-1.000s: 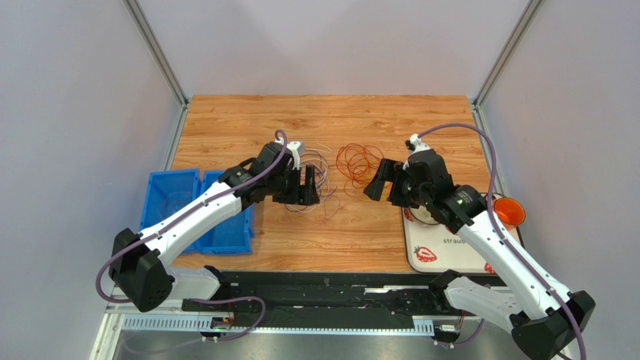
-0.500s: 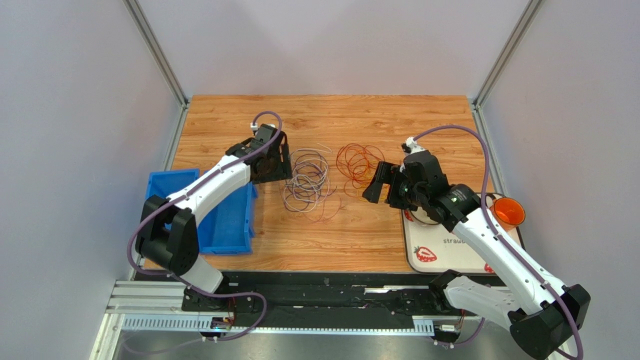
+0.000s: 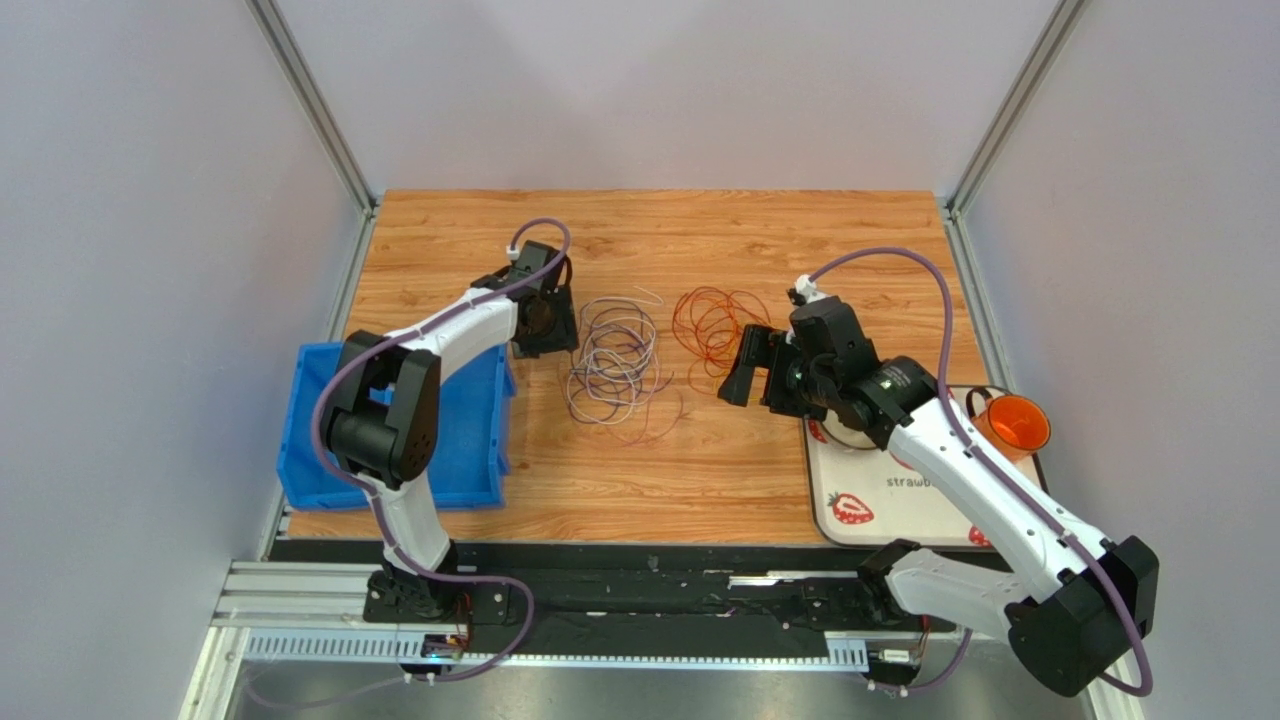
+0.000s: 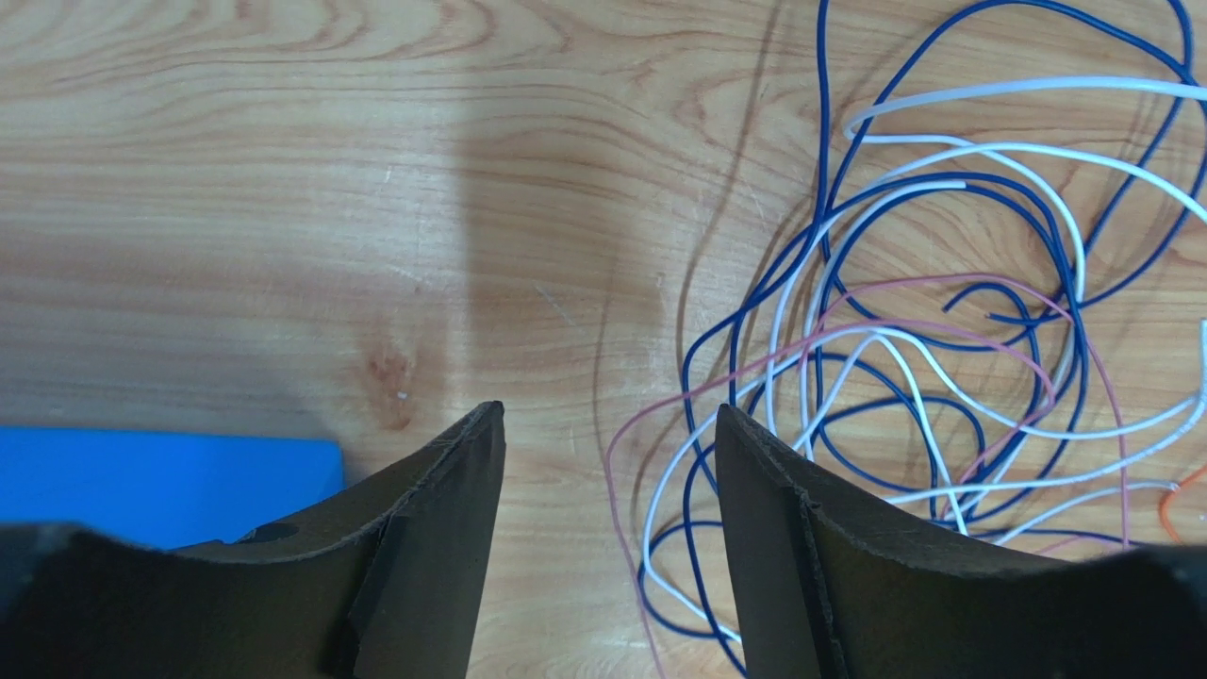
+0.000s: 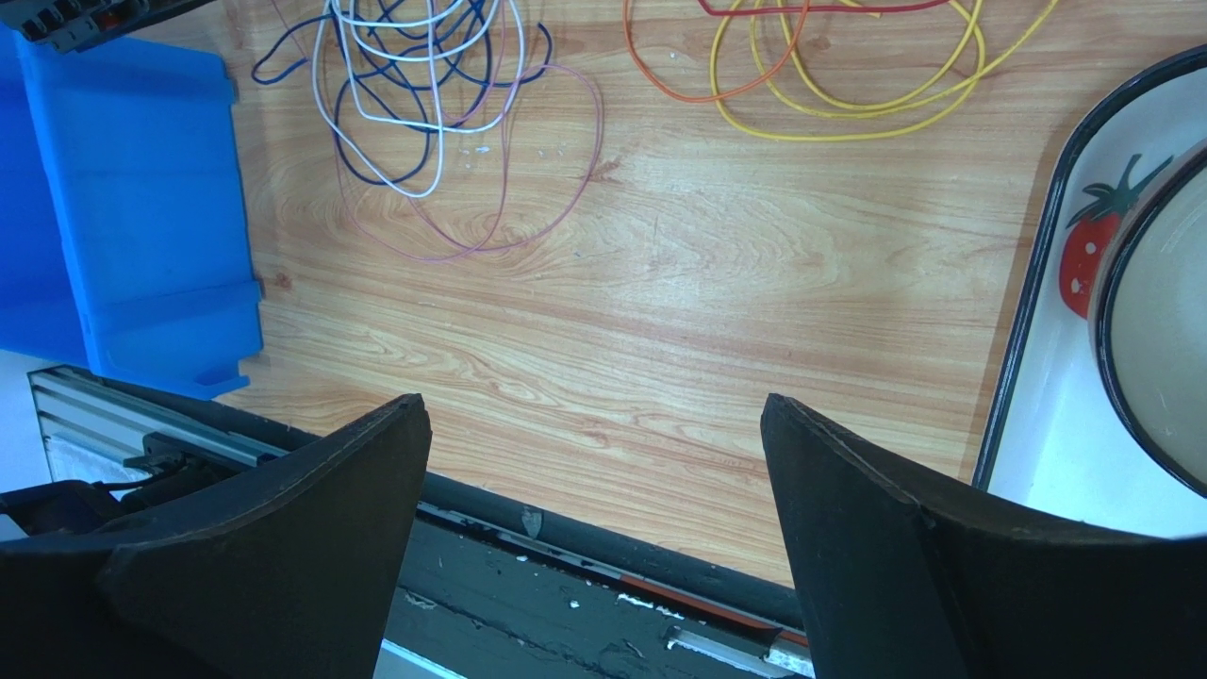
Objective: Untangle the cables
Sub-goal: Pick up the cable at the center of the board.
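Orange-yellow cables and blue-white cables sit mid-bench in two separate heaps, looks like colour sorting. Left jaws parted, empty, beside blue-white heap. Right jaws wide, empty, near orange heap, probably lining up a pick.

White, blue and pink cables lie loosely looped just beside orange and yellow cables.

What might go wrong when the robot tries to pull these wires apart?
The blue, white and pink wires loop through each other, so pulling one may drag the whole pile along. The left fingers sit at the pile's edge, open, and might catch several wires at once.
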